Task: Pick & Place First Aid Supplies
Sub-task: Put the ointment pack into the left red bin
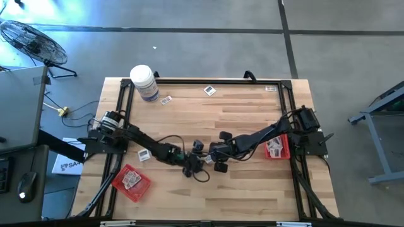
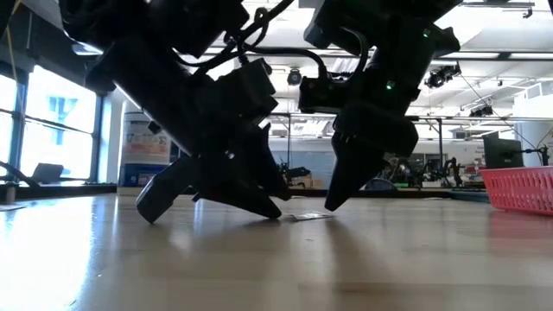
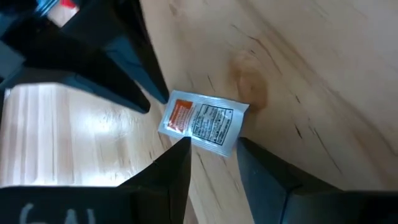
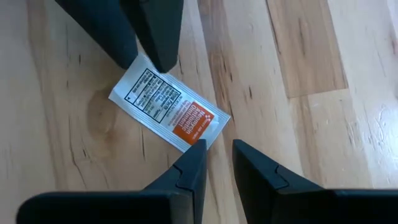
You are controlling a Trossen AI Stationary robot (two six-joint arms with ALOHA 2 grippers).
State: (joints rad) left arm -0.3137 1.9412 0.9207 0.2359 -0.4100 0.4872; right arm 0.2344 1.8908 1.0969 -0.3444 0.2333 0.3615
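Both grippers meet at the lower middle of the high view, tips down on the wooden table (image 1: 252, 189). Between them lies one flat white packet (image 3: 202, 122), seen again in the right wrist view (image 4: 168, 111). It has an orange-red panel with white lettering at one end and a block of small black print at the other; neither can be read.

The left gripper (image 3: 214, 149) has its fingers a narrow gap apart, one tip touching the packet's edge, the other just beside it on bare wood. The right gripper (image 4: 217, 152) is likewise narrowly parted, one tip at the packet's orange end. Neither holds the packet; it lies flat on the table. In the low view the two grippers lean toward each other with the packet (image 2: 304, 216) a thin pale sliver on the wood between their tips.

In the high view, a white jar (image 1: 144, 82) with a bluish label stands at the upper left of the table. Loose packets lie near it (image 1: 166, 100), at top centre (image 1: 209, 91), at the upper right corner (image 1: 271, 88) and at left centre (image 1: 144, 155). A red tray (image 1: 131, 183) at lower left and another (image 1: 278, 146) at right each hold packets.
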